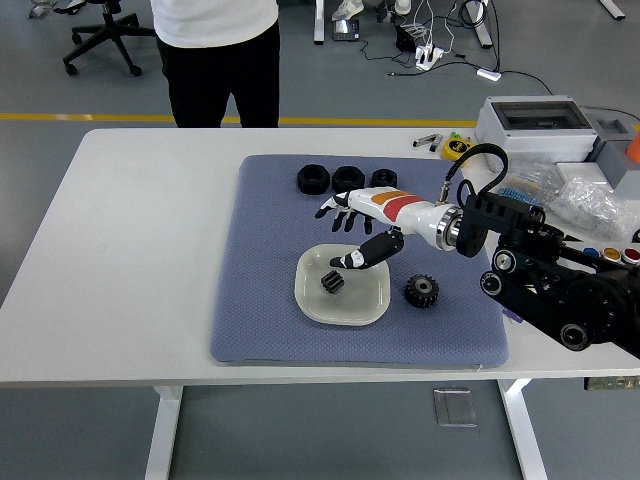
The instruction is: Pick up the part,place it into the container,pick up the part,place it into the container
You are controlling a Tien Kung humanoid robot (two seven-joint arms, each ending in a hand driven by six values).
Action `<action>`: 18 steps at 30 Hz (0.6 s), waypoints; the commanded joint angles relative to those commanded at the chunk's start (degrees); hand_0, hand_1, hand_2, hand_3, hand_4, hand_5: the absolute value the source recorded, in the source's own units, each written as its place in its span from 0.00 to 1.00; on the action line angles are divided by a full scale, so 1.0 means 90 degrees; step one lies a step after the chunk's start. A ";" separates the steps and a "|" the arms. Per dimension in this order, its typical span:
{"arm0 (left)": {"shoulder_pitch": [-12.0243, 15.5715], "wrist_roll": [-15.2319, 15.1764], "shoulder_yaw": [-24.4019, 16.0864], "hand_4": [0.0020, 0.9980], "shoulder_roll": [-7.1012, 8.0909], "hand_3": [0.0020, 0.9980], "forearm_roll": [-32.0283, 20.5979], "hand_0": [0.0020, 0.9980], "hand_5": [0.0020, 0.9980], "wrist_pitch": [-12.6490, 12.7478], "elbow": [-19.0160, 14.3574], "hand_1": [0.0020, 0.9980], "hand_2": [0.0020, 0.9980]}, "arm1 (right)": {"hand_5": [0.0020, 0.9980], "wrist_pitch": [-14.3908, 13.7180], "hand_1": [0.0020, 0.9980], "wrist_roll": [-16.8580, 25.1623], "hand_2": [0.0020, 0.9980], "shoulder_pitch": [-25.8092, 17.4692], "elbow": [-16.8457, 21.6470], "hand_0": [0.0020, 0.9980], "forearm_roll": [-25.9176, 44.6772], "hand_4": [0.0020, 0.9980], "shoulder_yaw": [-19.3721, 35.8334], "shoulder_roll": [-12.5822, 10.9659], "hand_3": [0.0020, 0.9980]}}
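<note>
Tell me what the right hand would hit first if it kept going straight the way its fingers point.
The right hand points left across the blue mat. Nothing stands in that line; beyond the mat lies only bare white table, though the hand's height is hard to judge.

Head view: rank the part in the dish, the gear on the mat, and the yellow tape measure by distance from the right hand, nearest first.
1. Part in the dish: just below the open right hand, under its thumb.
2. Gear: on the mat, right of the dish, beneath the forearm.
3. Tape measure: far back right on the table, off the mat.
</note>
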 joint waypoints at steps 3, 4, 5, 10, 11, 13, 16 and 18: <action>0.0005 0.0009 -0.0026 0.65 -0.0006 0.68 0.0020 0.98 0.69 0.0001 0.0000 0.95 0.93 | 0.40 -0.0040 0.68 0.0003 0.84 -0.0022 -0.0002 0.54 -0.0003 1.00 0.0030 -0.0016 0.92; 0.0009 0.0011 -0.0033 0.65 -0.0008 0.68 0.0025 0.98 0.69 0.0001 0.0000 0.95 0.93 | 0.40 -0.0037 0.68 -0.0006 0.84 -0.0026 0.0011 0.54 -0.0012 1.00 0.0053 -0.0034 0.92; 0.0015 0.0013 -0.0043 0.65 -0.0010 0.68 0.0032 0.98 0.69 0.0000 0.0000 0.95 0.93 | 0.40 -0.0027 0.68 -0.0017 0.84 -0.0030 0.0032 0.54 -0.0027 1.00 0.0084 -0.0067 0.92; 0.0040 0.0017 -0.0089 0.65 -0.0014 0.68 0.0057 0.98 0.70 -0.0003 0.0000 0.95 0.93 | 0.40 0.0097 0.67 -0.0061 0.83 -0.0079 0.0168 0.55 -0.0134 1.00 0.0236 -0.0347 0.90; 0.0043 0.0016 -0.0098 0.65 -0.0015 0.68 0.0057 0.98 0.70 -0.0002 0.0000 0.95 0.93 | 0.40 0.0145 0.67 -0.0077 0.83 -0.0101 0.0206 0.55 -0.0175 1.00 0.0263 -0.0438 0.90; 0.0060 0.0006 -0.0109 0.65 -0.0013 0.68 0.0035 0.98 0.70 -0.0005 0.0000 0.95 0.93 | 0.40 0.0272 0.67 -0.0130 0.83 -0.0165 0.0274 0.55 -0.0258 1.00 0.0282 -0.0646 0.90; 0.0073 0.0005 -0.0128 0.65 -0.0016 0.67 0.0031 0.98 0.69 -0.0007 0.0000 0.95 0.93 | 0.39 0.0332 0.68 -0.0121 0.81 -0.0260 0.0296 0.56 -0.0325 1.00 0.0241 -0.0905 0.88; 0.0079 0.0009 -0.0129 0.65 -0.0020 0.67 0.0031 0.98 0.69 -0.0009 0.0000 0.95 0.93 | 0.39 0.0319 0.68 -0.0060 0.81 -0.0356 0.0261 0.56 -0.0326 1.00 0.0239 -0.1046 0.88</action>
